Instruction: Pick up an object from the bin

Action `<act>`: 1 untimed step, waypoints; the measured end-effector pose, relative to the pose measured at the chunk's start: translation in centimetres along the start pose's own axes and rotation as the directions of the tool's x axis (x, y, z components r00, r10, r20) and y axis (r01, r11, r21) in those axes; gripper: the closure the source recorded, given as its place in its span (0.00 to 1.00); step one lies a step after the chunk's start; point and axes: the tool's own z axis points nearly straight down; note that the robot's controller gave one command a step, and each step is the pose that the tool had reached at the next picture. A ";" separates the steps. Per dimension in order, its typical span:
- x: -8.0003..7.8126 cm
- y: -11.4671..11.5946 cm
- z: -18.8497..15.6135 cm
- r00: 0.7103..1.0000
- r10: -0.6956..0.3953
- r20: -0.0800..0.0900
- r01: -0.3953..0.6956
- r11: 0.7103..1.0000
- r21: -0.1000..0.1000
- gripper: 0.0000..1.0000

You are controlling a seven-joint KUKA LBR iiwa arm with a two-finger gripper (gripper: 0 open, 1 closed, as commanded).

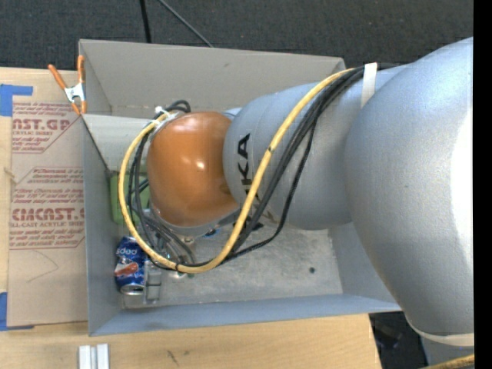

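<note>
- The arm [400, 191], grey and bulky, lies nearest the camera and reaches in from the right, with its orange cover [188, 167] and looped cables [254, 175] low over the bin's left half.
- A crushed drink can [131, 266], blue with red and white, lies in the near-left corner of the bin [231, 68], just beside the gripper [160, 266].
- It is probably light, thin-walled, smooth and easily dented further, so it is best pinched gently across its flattened middle. The corner walls leave little room.
- Whether the gripper is open or closed, I cannot tell.
- A green thing [115, 198] lies against the left wall, half hidden.
</note>
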 end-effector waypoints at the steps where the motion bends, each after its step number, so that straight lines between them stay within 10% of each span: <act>1: -4.6 0.3 9.5 0.949 -0.314 0.014 0.315 0.949 -0.003 0.00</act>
